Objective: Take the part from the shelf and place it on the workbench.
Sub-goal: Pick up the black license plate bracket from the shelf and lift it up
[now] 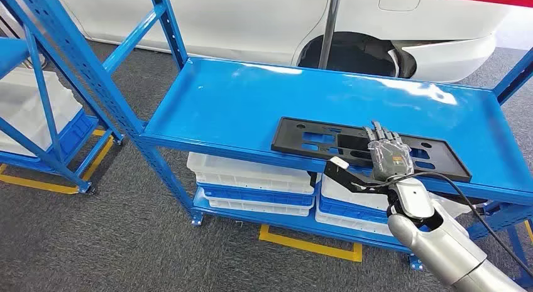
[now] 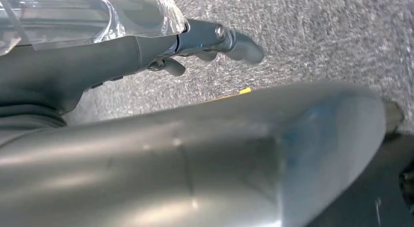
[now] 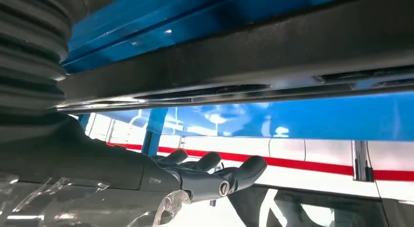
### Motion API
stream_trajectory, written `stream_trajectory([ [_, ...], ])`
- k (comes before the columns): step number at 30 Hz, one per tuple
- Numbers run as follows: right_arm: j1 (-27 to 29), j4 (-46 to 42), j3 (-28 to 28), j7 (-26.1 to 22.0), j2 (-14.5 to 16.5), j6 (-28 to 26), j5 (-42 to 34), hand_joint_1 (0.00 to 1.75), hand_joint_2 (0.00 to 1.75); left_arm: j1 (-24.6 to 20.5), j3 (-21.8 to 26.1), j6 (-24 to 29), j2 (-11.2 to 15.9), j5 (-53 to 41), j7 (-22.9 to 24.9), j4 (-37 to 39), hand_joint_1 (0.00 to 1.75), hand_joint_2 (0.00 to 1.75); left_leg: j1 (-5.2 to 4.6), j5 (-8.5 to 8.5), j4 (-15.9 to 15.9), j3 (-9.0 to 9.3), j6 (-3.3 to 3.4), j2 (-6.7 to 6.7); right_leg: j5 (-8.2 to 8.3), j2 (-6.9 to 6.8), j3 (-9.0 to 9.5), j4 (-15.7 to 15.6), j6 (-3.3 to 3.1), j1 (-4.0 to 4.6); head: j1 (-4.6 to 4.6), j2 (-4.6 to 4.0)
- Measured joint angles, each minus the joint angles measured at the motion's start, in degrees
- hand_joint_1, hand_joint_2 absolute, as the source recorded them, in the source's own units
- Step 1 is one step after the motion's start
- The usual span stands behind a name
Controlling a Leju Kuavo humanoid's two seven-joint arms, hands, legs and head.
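The part (image 1: pixel 314 141) is a long, flat black plate with cut-outs, lying near the front edge of the blue shelf (image 1: pixel 239 97). My right hand (image 1: pixel 386 155) reaches over the middle of the part with its fingers stretched forward. In the right wrist view the part (image 3: pixel 244 61) is a dark band, and my right hand (image 3: pixel 205 171) hovers apart from it with nothing in it. My left hand (image 2: pixel 195 41) hangs over the grey floor and holds nothing.
White bins (image 1: pixel 251 173) are stacked on the shelf's lower level. A white car (image 1: pixel 283 22) stands right behind the shelf. A second blue rack (image 1: pixel 38 116) with white bins stands at the left. Yellow tape (image 1: pixel 308 242) marks the grey carpet.
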Motion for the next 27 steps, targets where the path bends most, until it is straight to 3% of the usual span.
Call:
stream_trajectory([
  [12,2.28,-3.53,-1.56,1.26,-2.22,0.86,-0.45,0.00,1.75,-0.20,0.00,-0.38,-0.25,0.05,0.02,0.00,0.00,0.00,-0.03,-0.19,-0.01,0.02,0.60,0.05,0.13,0.01,0.26,-0.62,0.46,0.00,0.02,-0.01],
  [27,4.05,-5.77,-2.85,1.81,-3.66,1.03,-0.90,0.00,1.75,-0.23,0.00,-0.61,-0.57,-0.04,-0.66,0.00,0.00,0.00,0.32,-0.08,-0.09,0.08,0.55,0.10,0.17,0.01,0.25,-0.61,0.46,0.16,0.01,-0.01],
])
